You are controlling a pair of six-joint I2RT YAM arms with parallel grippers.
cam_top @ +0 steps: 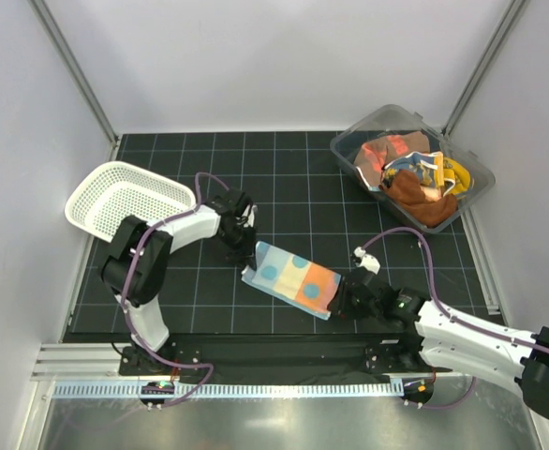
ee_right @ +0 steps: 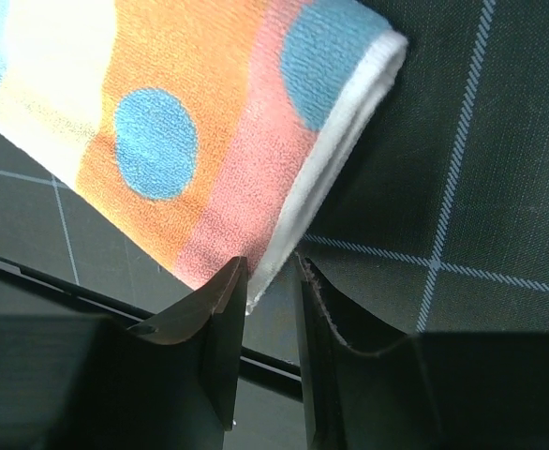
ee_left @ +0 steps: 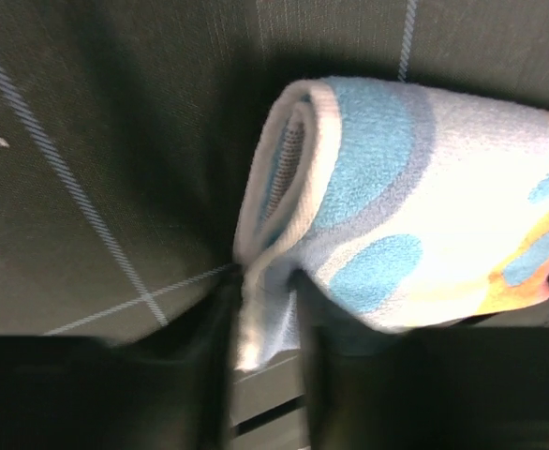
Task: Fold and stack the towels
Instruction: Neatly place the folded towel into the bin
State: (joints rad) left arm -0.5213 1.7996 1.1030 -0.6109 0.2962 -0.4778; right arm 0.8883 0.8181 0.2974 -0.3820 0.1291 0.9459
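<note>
Since it is soft and limp, towel (cam_top: 291, 277): hold by corners; left gripper (ee_left: 267, 302) clamps one end, right gripper (ee_right: 267, 274) straddles the other, grip unclear.

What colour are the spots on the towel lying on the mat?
Blue spots on the striped towel, clearest in the right wrist view.

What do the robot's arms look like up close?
The left arm and right arm have white links between chunky black joints, with thin purplish cables looping alongside. Each ends in two dark, tapered fingers.
</note>
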